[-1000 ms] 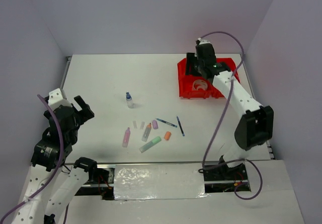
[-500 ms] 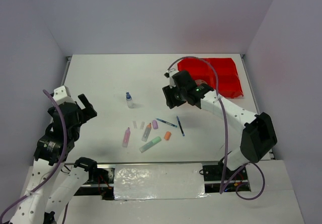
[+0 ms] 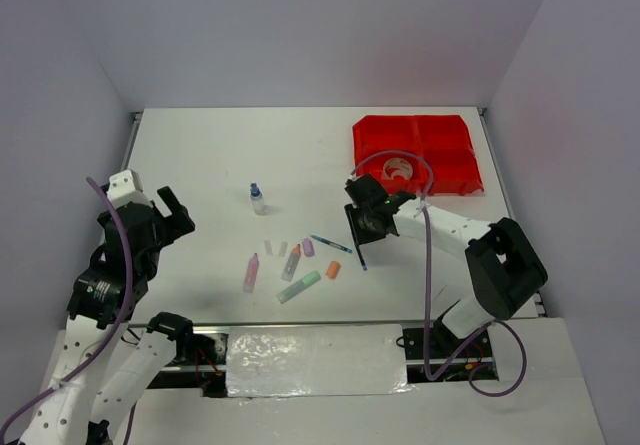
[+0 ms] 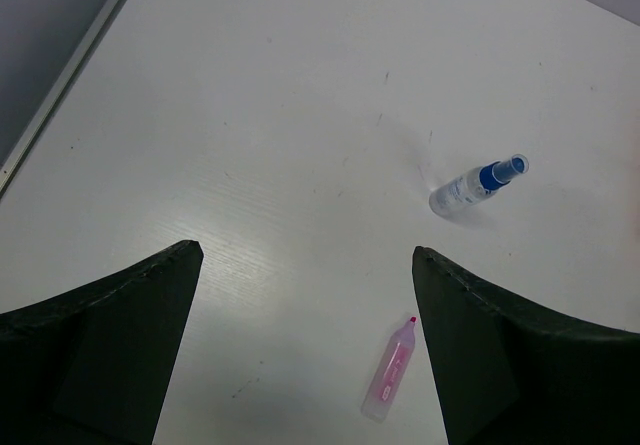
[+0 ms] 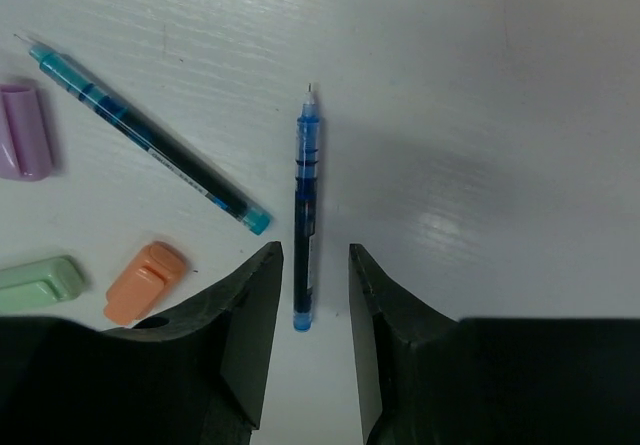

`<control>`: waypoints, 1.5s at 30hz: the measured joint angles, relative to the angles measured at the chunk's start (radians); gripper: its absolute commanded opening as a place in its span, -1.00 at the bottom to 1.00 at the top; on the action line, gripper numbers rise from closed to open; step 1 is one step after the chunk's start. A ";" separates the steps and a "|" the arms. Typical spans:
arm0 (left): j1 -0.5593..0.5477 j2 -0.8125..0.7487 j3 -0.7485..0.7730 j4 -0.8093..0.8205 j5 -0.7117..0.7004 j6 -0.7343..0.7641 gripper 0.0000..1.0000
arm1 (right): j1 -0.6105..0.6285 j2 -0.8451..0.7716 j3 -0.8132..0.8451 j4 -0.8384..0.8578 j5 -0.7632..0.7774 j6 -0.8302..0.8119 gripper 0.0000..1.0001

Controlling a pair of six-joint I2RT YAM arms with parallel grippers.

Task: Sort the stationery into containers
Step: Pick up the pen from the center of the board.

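Note:
The red bins (image 3: 440, 137) stand at the far right, with a tape roll (image 3: 398, 170) in the near-left bin. On the table lie a blue-capped bottle (image 3: 258, 198), a pink highlighter (image 3: 250, 272), an orange-tipped highlighter (image 3: 291, 262), a green highlighter (image 3: 299, 286), a purple piece (image 3: 308, 248), an orange piece (image 3: 333, 270), a teal pen (image 3: 330, 244) and a blue pen (image 3: 358, 254). My right gripper (image 3: 362, 233) is low over the blue pen (image 5: 304, 215). It (image 5: 313, 257) is open, its fingers either side of the pen's near end and apart from it. My left gripper (image 3: 165, 215) is open and empty.
In the left wrist view the left gripper (image 4: 307, 255) hangs above bare table, with the bottle (image 4: 475, 185) and the pink highlighter (image 4: 390, 370) to its right. Two tiny clear pieces (image 3: 275, 248) lie near the highlighters. Walls enclose the table on three sides.
My right arm swung from the red bins back and down to the pens, ending over the blue pen. The left arm shifted slightly, then stayed.

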 measured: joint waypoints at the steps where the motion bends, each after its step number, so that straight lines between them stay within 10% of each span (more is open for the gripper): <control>1: 0.000 0.000 0.000 0.000 0.002 0.000 0.99 | 0.000 0.006 -0.001 0.000 0.001 0.002 -0.22; 26: 0.000 0.009 0.000 0.007 0.034 0.022 0.99 | 0.035 0.116 -0.018 0.031 0.017 0.027 -0.40; 34: 0.000 0.009 0.000 0.007 0.034 0.022 0.99 | 0.035 0.133 -0.002 0.032 0.027 0.023 -0.97; 45: -0.006 0.124 -0.002 0.118 0.255 -0.044 0.98 | 0.035 -0.029 -0.019 -0.021 0.064 0.047 -1.00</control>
